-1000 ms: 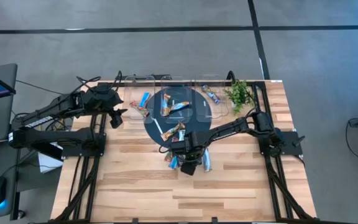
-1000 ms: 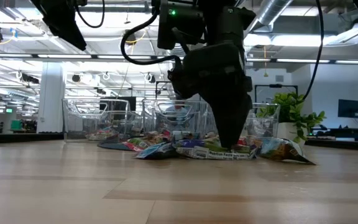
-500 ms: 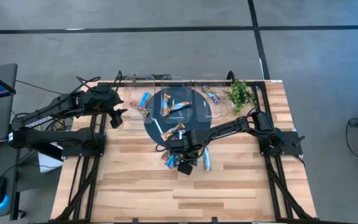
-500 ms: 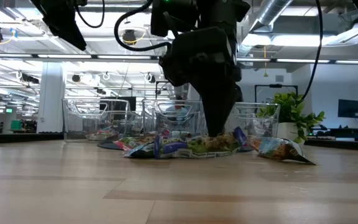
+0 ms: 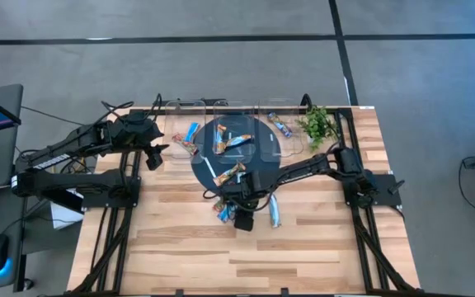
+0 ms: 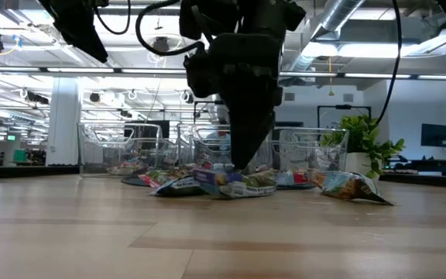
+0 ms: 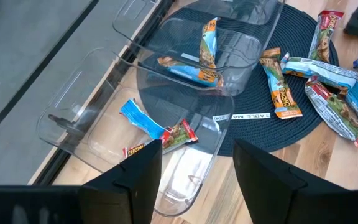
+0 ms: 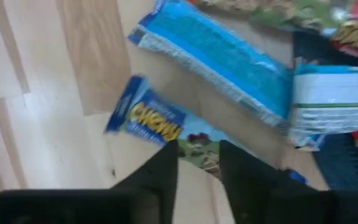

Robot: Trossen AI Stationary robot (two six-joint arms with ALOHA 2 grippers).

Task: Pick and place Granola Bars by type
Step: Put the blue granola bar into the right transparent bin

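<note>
The right gripper hovers just above the loose bars at the mat's 6 o'clock edge, fingers slightly parted over a blue bar, not yet gripping. Next: lower, close, lift, carry to a bin. The left gripper waits open at 9 o'clock.

A round mat lies at the table's back middle, with clear bins along the back edge (some overlapping the mat). Granola Bars lie scattered off the mat's front edge; others sit in the bins. A plant stands back right.
</note>
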